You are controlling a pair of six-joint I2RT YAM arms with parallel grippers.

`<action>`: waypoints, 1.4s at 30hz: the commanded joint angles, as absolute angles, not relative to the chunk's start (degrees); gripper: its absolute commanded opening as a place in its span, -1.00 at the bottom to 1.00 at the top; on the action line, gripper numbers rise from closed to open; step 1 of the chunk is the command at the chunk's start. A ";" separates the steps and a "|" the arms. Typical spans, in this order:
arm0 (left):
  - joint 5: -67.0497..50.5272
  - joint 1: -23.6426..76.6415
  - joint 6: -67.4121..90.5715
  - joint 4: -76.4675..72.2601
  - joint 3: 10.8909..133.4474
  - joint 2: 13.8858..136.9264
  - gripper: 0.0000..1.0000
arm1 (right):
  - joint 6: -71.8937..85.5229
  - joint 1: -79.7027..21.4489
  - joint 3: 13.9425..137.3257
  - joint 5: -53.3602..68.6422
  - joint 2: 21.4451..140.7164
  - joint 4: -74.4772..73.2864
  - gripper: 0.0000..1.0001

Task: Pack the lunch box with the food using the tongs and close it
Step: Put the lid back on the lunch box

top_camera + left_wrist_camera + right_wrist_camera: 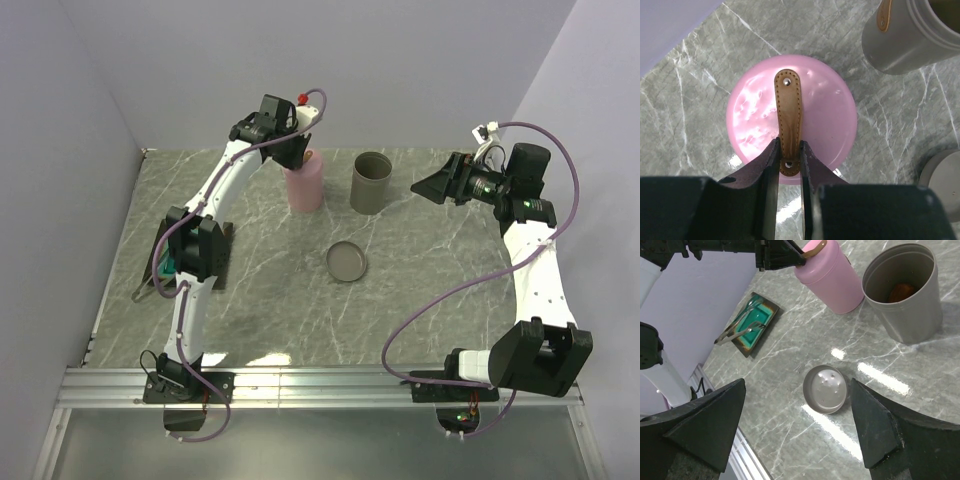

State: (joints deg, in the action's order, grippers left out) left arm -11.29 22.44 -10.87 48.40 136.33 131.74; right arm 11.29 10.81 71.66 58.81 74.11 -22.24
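A grey marble-patterned table (440,290) is seen from above, with two robot arms fixed at its near edge. The left arm reaches to the far side, where a pink tub (832,277) stands upright with its lid on. The left gripper (789,145) has its two dark fingers pressed together on the near end of the brown strap (788,105) that runs across the pink lid. Just to the right stands an open grey tub (905,290) with one orange-brown piece of food (902,291) inside. Its round grey lid (825,389) lies flat on the table nearer the arms, apart from both tubs. The right gripper (797,385) hangs above the table to the right of the grey tub, fingers spread wide, holding nothing. The tongs (737,332) lie across a teal tray (760,315) at the table's left edge.
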 commanded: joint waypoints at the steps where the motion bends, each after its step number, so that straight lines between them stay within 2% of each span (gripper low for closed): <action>1: -9.41 22.85 -12.65 58.79 134.56 130.61 -0.99 | 11.69 10.99 71.54 60.29 73.83 -20.30 0.82; 7: -8.44 23.11 -13.18 63.80 137.63 130.78 -0.99 | 12.83 10.99 71.10 60.64 74.09 -19.34 0.82; 11: -9.05 23.38 -13.36 62.24 134.75 128.85 -0.95 | 13.18 10.99 70.84 60.65 74.18 -19.07 0.82; 18: -10.19 23.64 -12.30 57.93 134.65 128.58 -0.47 | 12.75 10.99 70.58 60.65 74.18 -19.42 0.82; 26: -11.60 23.73 -12.04 51.95 133.77 129.64 -0.38 | 12.57 10.99 69.96 60.82 73.74 -19.34 0.82; 34: -10.11 23.73 -12.22 47.55 134.12 129.11 -0.03 | 10.02 10.99 70.23 60.21 72.60 -21.45 0.85; 37: -8.18 23.47 -11.95 46.06 135.09 128.24 0.13 | 10.19 10.99 69.96 60.03 72.34 -21.27 0.88; 39: -8.26 22.94 -10.99 43.69 134.48 126.75 0.39 | 9.93 10.99 69.79 59.94 71.99 -21.53 0.89; 42: -9.40 22.07 -8.62 38.25 131.23 121.83 0.50 | 7.75 10.99 69.43 59.15 70.93 -22.41 0.90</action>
State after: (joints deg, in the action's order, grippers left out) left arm -9.19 22.98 -11.05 44.93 132.57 128.66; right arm 10.24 10.81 69.97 59.40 73.93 -22.13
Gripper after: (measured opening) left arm 0.740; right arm 0.950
